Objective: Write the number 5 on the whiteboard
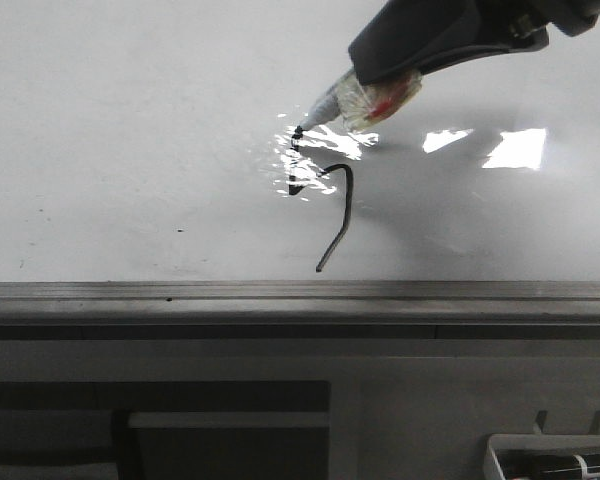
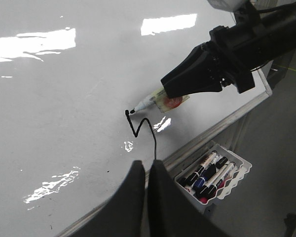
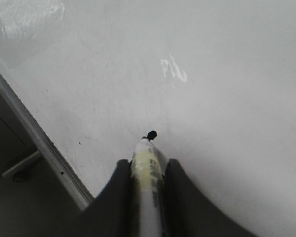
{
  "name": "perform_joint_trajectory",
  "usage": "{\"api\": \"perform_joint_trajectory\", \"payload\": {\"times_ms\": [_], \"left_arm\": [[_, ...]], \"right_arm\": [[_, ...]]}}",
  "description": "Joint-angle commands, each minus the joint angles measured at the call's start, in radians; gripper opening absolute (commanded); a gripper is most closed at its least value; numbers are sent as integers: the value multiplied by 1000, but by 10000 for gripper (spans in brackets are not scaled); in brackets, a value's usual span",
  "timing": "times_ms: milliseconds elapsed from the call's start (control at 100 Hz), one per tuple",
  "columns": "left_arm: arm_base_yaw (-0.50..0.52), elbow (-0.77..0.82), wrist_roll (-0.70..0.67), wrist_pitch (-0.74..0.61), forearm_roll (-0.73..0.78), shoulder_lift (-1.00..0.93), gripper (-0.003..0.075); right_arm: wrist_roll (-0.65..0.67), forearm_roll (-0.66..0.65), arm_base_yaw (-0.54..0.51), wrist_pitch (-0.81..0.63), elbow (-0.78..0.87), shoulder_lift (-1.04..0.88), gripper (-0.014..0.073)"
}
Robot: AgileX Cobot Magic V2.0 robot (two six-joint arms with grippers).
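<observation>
Left wrist shows marker tray beside whiteboard

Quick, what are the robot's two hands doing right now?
Left gripper: shut, holding nothing.
Right gripper: shut on the marker, tip at the whiteboard.

One hand-drawn mark, no printed text legible

The whiteboard bears black strokes forming a crude, unfinished number 5, angular at the top with a long tail. The marker has a red-and-yellow label, too blurred to read.
</observation>
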Motion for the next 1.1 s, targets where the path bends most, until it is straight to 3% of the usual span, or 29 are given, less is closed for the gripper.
{"api": "perform_joint_trajectory", "payload": {"times_ms": [0, 540, 1090], "left_arm": [[1, -25, -6, -77, -5, 8, -20], [1, -25, -6, -77, -5, 8, -20], [1, -25, -6, -73, -5, 8, -20]], "right_arm": [[-5, 14, -2, -47, -35, -8, -40], [-5, 14, -6, -93, -35, 15, -40], [0, -13, -170, -12, 8, -25, -40]]}}
